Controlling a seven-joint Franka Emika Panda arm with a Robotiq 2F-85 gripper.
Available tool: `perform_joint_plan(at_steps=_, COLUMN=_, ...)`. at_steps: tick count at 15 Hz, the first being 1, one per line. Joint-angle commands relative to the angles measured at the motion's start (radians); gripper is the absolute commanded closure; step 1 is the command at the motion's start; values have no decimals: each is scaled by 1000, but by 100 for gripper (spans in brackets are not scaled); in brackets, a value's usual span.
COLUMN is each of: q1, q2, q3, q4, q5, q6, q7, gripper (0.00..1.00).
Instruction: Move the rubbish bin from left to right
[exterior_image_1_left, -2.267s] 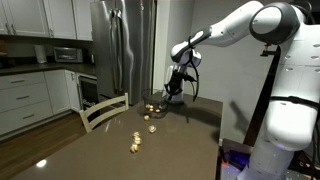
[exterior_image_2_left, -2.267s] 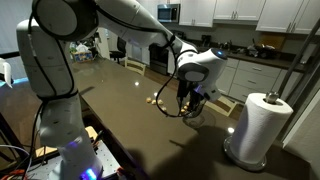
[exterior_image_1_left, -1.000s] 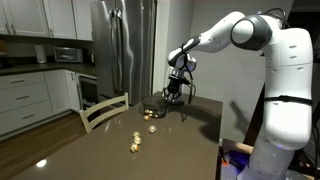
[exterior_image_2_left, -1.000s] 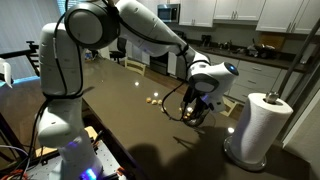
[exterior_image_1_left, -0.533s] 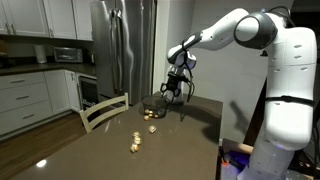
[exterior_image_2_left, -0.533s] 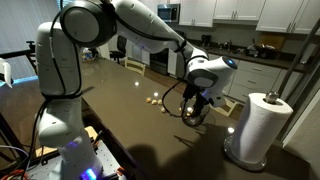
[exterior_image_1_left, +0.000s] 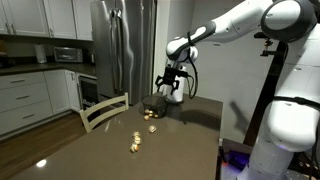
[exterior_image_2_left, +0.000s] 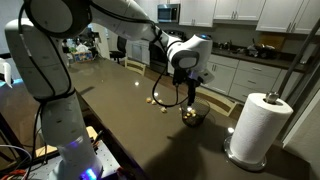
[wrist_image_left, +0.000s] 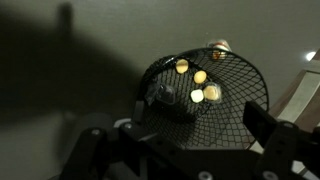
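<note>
The rubbish bin (wrist_image_left: 205, 115), a small round black wire-mesh basket, stands on the dark table in both exterior views (exterior_image_1_left: 153, 103) (exterior_image_2_left: 192, 116). Some yellowish scraps (wrist_image_left: 198, 82) lie inside it. My gripper (exterior_image_1_left: 170, 90) (exterior_image_2_left: 190, 86) hangs a little above the bin and is open, clear of its rim. In the wrist view my gripper (wrist_image_left: 180, 138) looks straight down into the bin, with one dark finger at the left (wrist_image_left: 88, 148) and one at the right (wrist_image_left: 268, 122), nothing between them.
Yellowish scraps lie on the table in both exterior views (exterior_image_1_left: 134, 143) (exterior_image_2_left: 152, 99). A paper towel roll (exterior_image_2_left: 258, 125) stands near the bin. A chair (exterior_image_1_left: 103, 108) is at the table's side, with a fridge (exterior_image_1_left: 120, 45) behind it.
My gripper has opened, let go of the bin and risen above it. The bin stays on the table where it was set.
</note>
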Motion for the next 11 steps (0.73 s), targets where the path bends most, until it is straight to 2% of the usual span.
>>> perform_joint_plan(at_steps=1, q1=22, q2=-112, q3=48, q4=-93, q5=-116, q6=12, q7=-33, gripper=0)
perform_joint_plan(at_steps=5, q1=38, q2=-169, q3=95, q4=-130, q5=-211, q6=-24, q7=-115, gripper=0)
perform_joint_plan(at_steps=6, q1=30, q2=-125, q3=90, q4=-93, q5=-169, q6=-10, q7=-62, gripper=0)
perform_joint_plan(at_steps=11, q1=30, q2=-129, q3=93, q4=-99, q5=-173, q6=-10, q7=-63, gripper=0)
